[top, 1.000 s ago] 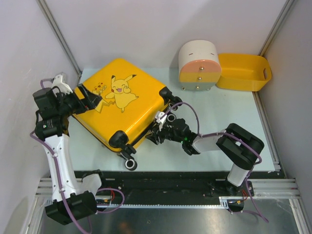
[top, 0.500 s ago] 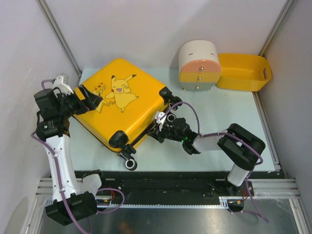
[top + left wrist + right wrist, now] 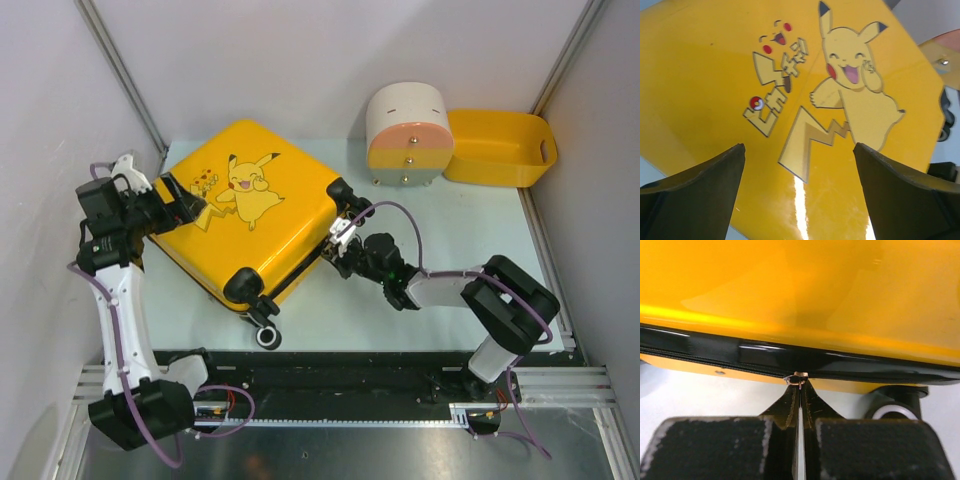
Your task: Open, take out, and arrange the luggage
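1. We found the luggage (image 3: pixel 262 205) lying flat on the table (image 3: pixel 450 235), print side up, toward 10 o'clock of the top view, one corner pointing to 12 o'clock and its wheels (image 3: pixel 241 286) at its 3 and 6 o'clock corners.
2. The left gripper (image 3: pixel 188 207) sat at the case's 9 o'clock corner with its fingers (image 3: pixel 695 195) spread wide over the shell. From the wrist view we could not tell whether they touched it, and nothing was held between them.
3. The right gripper (image 3: pixel 800 392) was at the case's 4 o'clock edge, pinched together. By our reading it was clamped on the small zipper pull (image 3: pixel 799 376) that sits on the black zipper band (image 3: pixel 850 364).
4. The two yellow halves met all along that band in the right wrist view, with no gap and no lining showing. We judged the case closed and the zip not yet run.
5. We placed the work at its very start: the pull was gripped and nothing more.
6. What was left, by our judgement, was to draw the zipper round the shell, lift the lid, take out whatever is inside, which we could not see, and arrange it.
7. The round cream-and-pink box (image 3: pixel 408 135) at 1 o'clock and the yellow basket (image 3: pixel 500 150) at 2 o'clock stood well apart from both grippers.
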{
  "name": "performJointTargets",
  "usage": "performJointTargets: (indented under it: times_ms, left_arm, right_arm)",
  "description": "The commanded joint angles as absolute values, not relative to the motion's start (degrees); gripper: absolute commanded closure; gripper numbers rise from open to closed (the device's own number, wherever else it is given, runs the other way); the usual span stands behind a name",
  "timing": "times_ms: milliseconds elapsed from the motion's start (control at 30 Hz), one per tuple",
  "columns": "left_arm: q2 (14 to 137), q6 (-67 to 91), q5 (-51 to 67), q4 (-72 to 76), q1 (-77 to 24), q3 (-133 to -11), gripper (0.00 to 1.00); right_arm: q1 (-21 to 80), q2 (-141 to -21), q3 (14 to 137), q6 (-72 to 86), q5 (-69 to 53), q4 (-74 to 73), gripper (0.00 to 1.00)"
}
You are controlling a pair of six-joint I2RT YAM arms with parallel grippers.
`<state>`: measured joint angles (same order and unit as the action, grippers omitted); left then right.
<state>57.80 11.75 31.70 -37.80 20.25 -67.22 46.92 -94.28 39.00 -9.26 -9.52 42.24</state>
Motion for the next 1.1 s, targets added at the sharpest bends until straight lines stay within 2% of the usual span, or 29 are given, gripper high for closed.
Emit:
performJointTargets:
  times_ms: [0, 200, 500, 733, 800, 933, 1000, 1067]
  left_arm:
    - [61.52, 8.00, 27.43, -36.56, 19.86, -67.15, 0.05]
    - [64.94, 5.89, 25.23, -36.48, 19.86, -67.15, 0.06]
    - [67.94, 4.83, 23.73, -36.47, 19.95, -68.64, 0.07]
    - [72.68, 3.61, 22.23, -36.30, 19.95, -70.05, 0.09]
    - [74.26, 2.47, 24.68, -36.30, 19.69, -71.79, 0.08]
    - [69.62, -14.00, 46.17, -37.52, 16.01, -73.56, 0.00]
    - [65.40, -20.36, 47.03, -41.73, 9.89, -75.22, 0.00]
    - [63.29, -23.38, 41.87, -44.89, 3.64, -76.55, 0.00]
  right_arm:
    - [43.34, -91.58, 38.93, -13.44, -5.71, 41.05, 1.00]
    - [37.80, -92.20, 38.94, -14.68, -9.04, 44.29, 1.00]
    - [25.33, -93.78, 38.85, -17.31, -27.83, 52.28, 1.00]
    - [19.09, -98.52, 42.18, -19.95, -36.82, 54.58, 1.00]
    - [18.55, -100.10, 43.24, -20.04, -38.40, 54.67, 1.00]
    - [19.07, -100.55, 44.38, -19.07, -41.48, 54.32, 1.00]
    - [19.25, -100.46, 44.38, -18.64, -42.18, 53.79, 1.00]
    - [19.60, -100.46, 44.38, -18.46, -41.84, 53.18, 1.00]
